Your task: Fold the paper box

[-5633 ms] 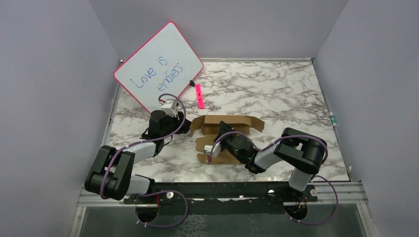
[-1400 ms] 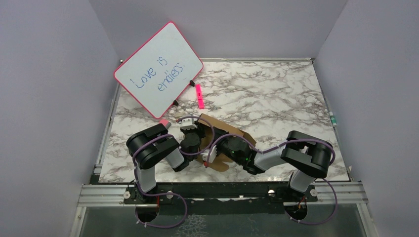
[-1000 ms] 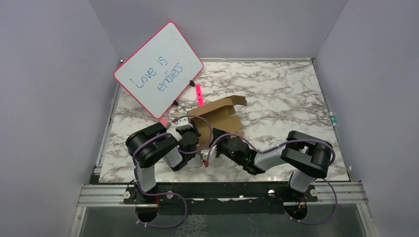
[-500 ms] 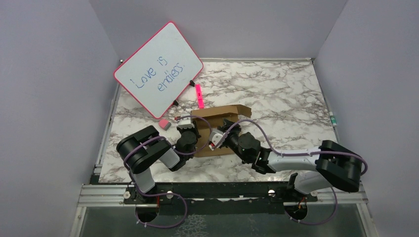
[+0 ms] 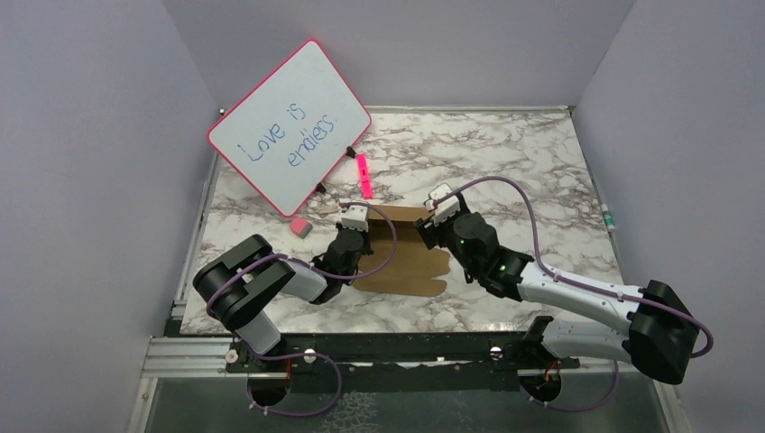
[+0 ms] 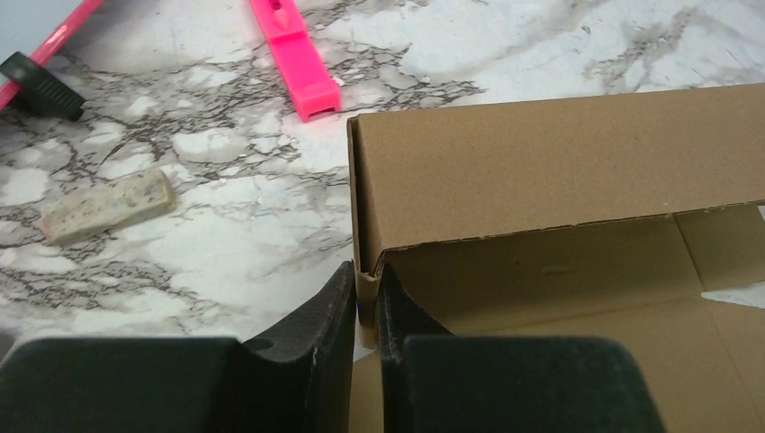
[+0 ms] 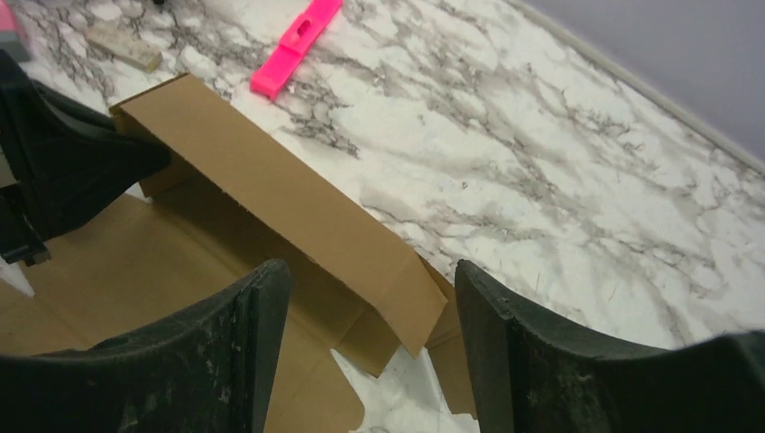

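Note:
The paper box (image 5: 404,266) is a brown cardboard sheet lying flat mid-table, with its far long panel (image 6: 559,162) folded upright. My left gripper (image 5: 359,236) is shut on the short flap at that panel's left end (image 6: 365,280), pinching the cardboard between both fingers. My right gripper (image 5: 426,233) hovers open above the panel's right end (image 7: 370,271). Its fingers straddle the panel's corner (image 7: 397,298) without touching it. In the right wrist view the left gripper's black finger (image 7: 72,171) shows at the box's other end.
A pink marker (image 5: 364,175) lies just beyond the box. A small grey eraser (image 5: 300,227) sits to the box's left. The red-rimmed whiteboard (image 5: 289,122) leans at the back left on black feet (image 6: 36,77). Purple walls enclose the marble table (image 5: 523,162).
The right gripper opened, let go of the box and swung toward the far side. The raised cardboard came down flat with one panel upright. The left gripper closed and shifted forward.

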{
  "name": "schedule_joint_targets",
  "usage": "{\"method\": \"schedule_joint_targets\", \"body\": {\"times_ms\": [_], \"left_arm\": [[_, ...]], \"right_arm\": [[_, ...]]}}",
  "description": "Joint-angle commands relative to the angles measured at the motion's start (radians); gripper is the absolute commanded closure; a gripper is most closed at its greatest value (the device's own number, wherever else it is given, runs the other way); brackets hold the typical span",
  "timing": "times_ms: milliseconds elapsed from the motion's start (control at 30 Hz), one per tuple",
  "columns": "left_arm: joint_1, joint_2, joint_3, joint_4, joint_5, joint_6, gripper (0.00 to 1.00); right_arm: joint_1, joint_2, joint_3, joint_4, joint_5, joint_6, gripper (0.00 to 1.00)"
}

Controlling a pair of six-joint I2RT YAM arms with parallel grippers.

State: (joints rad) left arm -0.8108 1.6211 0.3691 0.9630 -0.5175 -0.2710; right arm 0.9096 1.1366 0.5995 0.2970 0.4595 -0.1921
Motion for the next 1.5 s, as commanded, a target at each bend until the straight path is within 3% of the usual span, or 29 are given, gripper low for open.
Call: {"method": "schedule_joint_targets", "body": {"times_ms": [0,333,767,1100,1467], "left_arm": [[0.004,-0.031,0.041,-0.166,0.156,0.058,0.86],[0.005,-0.039,0.041,-0.252,0.276,0.13,0.88],[0.006,-0.031,0.079,-0.256,0.178,0.086,0.86],[0.006,0.014,0.082,-0.147,0.109,0.045,0.85],[0.005,0.088,0.068,0.084,-0.037,-0.033,0.84]], "right_arm": [[-0.018,0.007,0.048,-0.164,-0.043,0.135,0.26],[-0.193,0.113,0.184,-0.264,-0.343,0.281,0.24],[-0.314,0.429,0.364,-0.294,-0.772,0.404,0.26],[-0.319,0.467,0.351,-0.288,-0.86,0.428,0.29],[-0.328,0.478,0.335,-0.279,-0.936,0.477,0.33]]}}
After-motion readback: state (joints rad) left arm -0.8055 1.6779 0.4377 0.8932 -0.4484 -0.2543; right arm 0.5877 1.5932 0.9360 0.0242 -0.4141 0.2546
